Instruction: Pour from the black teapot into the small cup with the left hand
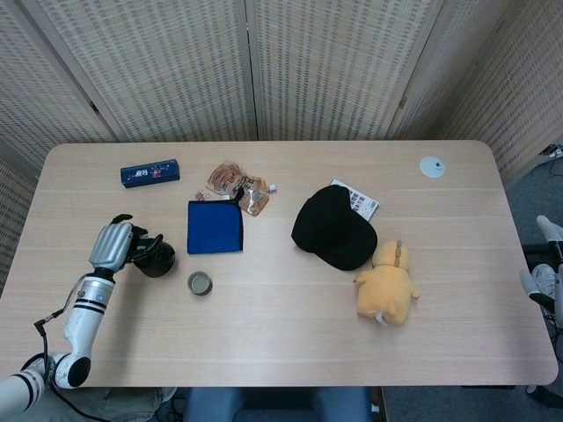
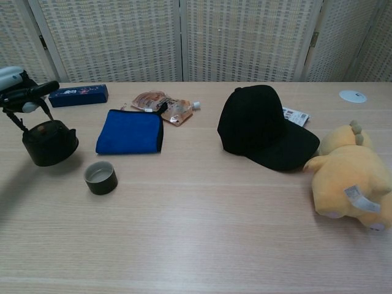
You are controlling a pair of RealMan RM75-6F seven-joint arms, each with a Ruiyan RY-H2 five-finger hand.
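The black teapot [image 1: 156, 257] [image 2: 49, 143] hangs upright a little above the table, left of the small cup [image 1: 201, 283] [image 2: 101, 177] and a short gap away from it. My left hand [image 1: 110, 244] [image 2: 18, 95] is over the teapot's left side, its fingers curled round the thin bail handle. The dark cup sits upright, its pale inside showing. At the right edge of the head view, beyond the table, only part of my right hand [image 1: 545, 264] shows, and how its fingers lie is unclear.
A blue cloth [image 1: 215, 226] lies just behind the cup, with a foil pouch [image 1: 239, 185] and a dark blue box [image 1: 149, 172] further back. A black cap [image 1: 334, 227] and a yellow plush toy [image 1: 387, 281] occupy the right half. A white disc [image 1: 432, 166] lies far right.
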